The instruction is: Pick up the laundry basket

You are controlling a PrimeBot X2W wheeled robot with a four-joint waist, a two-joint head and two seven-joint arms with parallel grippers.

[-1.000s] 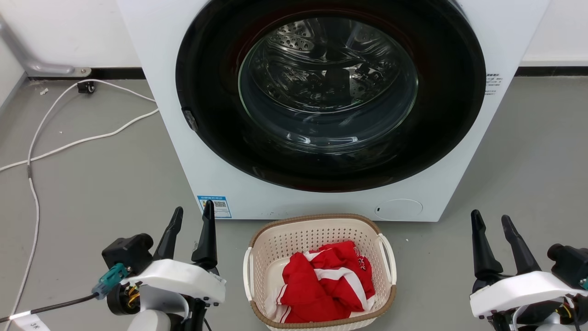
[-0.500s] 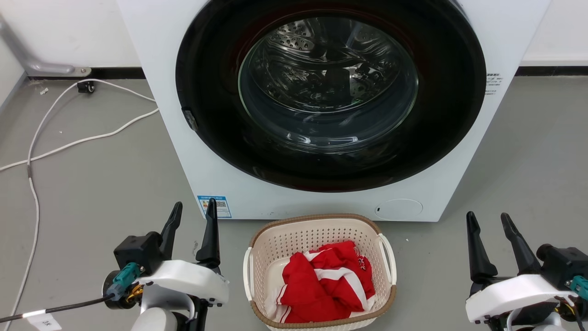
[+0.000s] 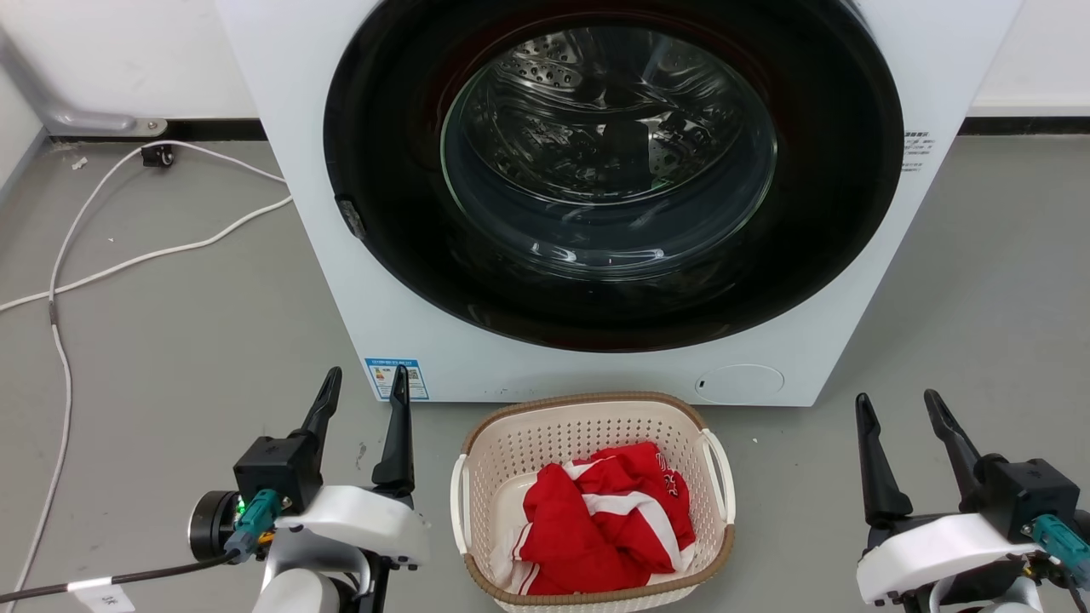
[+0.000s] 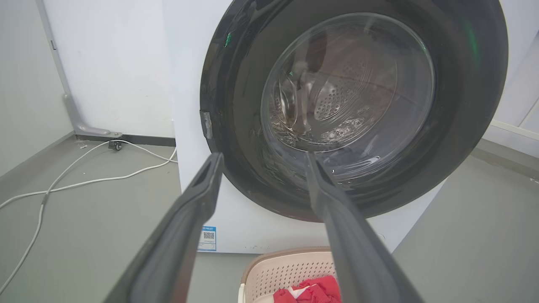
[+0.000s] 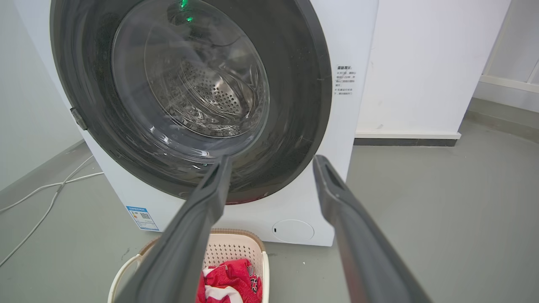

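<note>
left gripper (image 3: 367, 373) high at near left, over the grey floor (image 3: 170, 366); jaws spread, nothing between them; right gripper (image 3: 896, 398) high at near right, jaws spread too, also empty; both sets of fingers point toward the washer.

laundry basket (image 3: 553, 436) sits upright on the floor between the two grippers, touching neither, nearer the left one; cream perforated walls, brown woven-look rim, a white handle (image 3: 461, 502) on each short side; red and white garment (image 3: 609, 528) bundled inside, lying toward the near end; in the left wrist view the basket's far rim sits at the bottom edge, partly behind one finger; in the right wrist view it sits at bottom left, partly behind the left-hand finger.

basket's far end is just in front of the washing machine (image 3: 511, 375); white front-loader, big round dark door (image 3: 383, 128) with a glass porthole, steel drum (image 3: 596, 111) visible through it; blue label (image 3: 393, 379) low on the front to the left, round flap (image 3: 739, 385) low to the right.

white cable (image 3: 153, 255) trails across the floor left of the machine; white wall (image 3: 128, 51) behind.
</note>
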